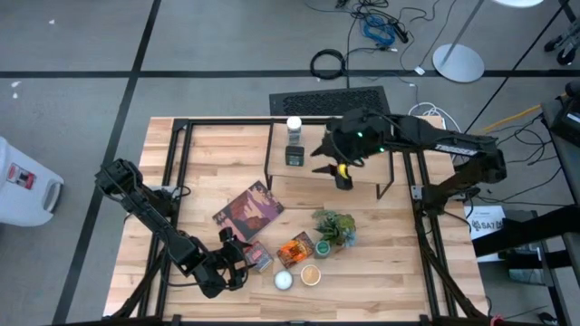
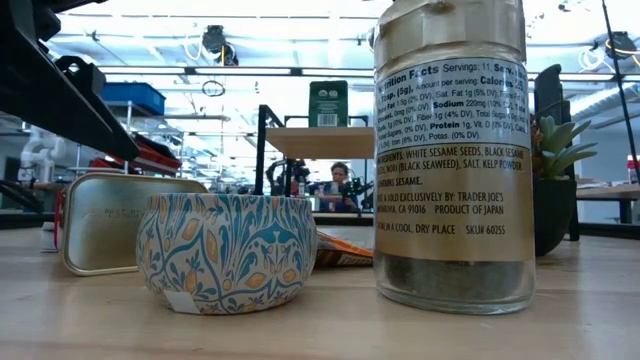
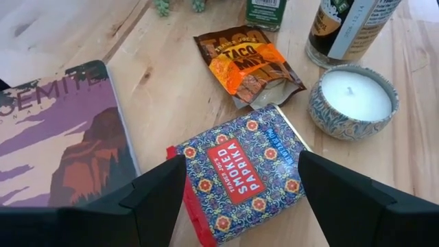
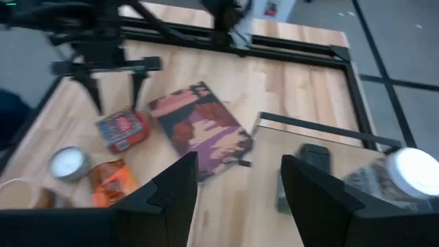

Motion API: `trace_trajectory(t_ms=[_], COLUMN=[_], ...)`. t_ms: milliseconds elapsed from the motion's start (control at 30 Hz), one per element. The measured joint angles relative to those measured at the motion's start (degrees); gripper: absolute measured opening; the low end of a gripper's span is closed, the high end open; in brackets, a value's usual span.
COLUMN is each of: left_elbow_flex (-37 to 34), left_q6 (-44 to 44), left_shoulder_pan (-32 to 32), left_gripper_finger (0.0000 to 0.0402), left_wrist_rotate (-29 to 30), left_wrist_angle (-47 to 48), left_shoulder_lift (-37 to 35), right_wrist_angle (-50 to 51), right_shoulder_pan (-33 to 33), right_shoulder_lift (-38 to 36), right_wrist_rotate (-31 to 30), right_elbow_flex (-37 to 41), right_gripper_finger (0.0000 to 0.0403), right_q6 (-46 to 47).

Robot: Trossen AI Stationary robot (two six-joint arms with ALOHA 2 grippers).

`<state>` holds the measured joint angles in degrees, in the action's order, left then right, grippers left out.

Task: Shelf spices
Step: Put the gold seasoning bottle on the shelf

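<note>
Between my left gripper's [image 3: 240, 189] spread fingers lies a flat tin [image 3: 240, 171] with a blue-and-red pattern, its red label reading "TRADER JOE'S SMOKED PAPRIKA"; neither finger touches it. Just beyond the tin is an orange packet [image 3: 248, 66] printed "TACO MIX". Beside the packet, off one finger, sits a candle tin [image 3: 353, 101] in a blue and yellow floral wrap, white wax and wick showing. Off the other finger lies a maroon picture book [image 3: 58, 137] with the letters "SEMIT" readable.

In the low view a tall jar [image 2: 452, 150] stands close, its label listing white and black sesame seeds, nori, salt and kelp powder, "Trader Joe's", "Product of Japan".

My left arm reaches low over the table's left side, wrist angled down at the tin. My right gripper [image 1: 343, 161] hangs over the shelf [image 1: 317, 145], fingers apart and empty; on the board below them stand a white-capped jar [image 4: 409, 171] and a dark tin [image 4: 314, 156].
</note>
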<state>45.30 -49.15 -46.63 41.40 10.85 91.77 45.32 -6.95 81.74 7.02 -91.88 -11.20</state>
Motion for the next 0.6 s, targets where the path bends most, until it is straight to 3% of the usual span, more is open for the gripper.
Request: trace_trajectory(t_ms=[233, 433, 600], left_elbow_flex=[1.81, 3.89, 5.14], left_q6=[2.59, 13.25, 21.86], left_shoulder_pan=[0.0, 0.01, 1.24], left_gripper_finger=[0.029, 0.029, 0.029], left_wrist_rotate=[-0.69, -0.68, -2.25], left_wrist_angle=[-0.09, -4.01, -9.89], left_shoulder_lift=[0.0, 0.01, 0.0], right_wrist_angle=[3.17, 12.43, 15.0], right_shoulder_pan=[6.46, 14.23, 23.41], right_shoulder_lift=[-1.8, -1.84, -1.82], right_wrist_rotate=[0.23, 0.33, -3.44], right_elbow_flex=[-0.09, 0.08, 2.15], right_gripper_finger=[0.0197, 0.0197, 0.0197], right_q6=[3.0, 11.44, 20.98])
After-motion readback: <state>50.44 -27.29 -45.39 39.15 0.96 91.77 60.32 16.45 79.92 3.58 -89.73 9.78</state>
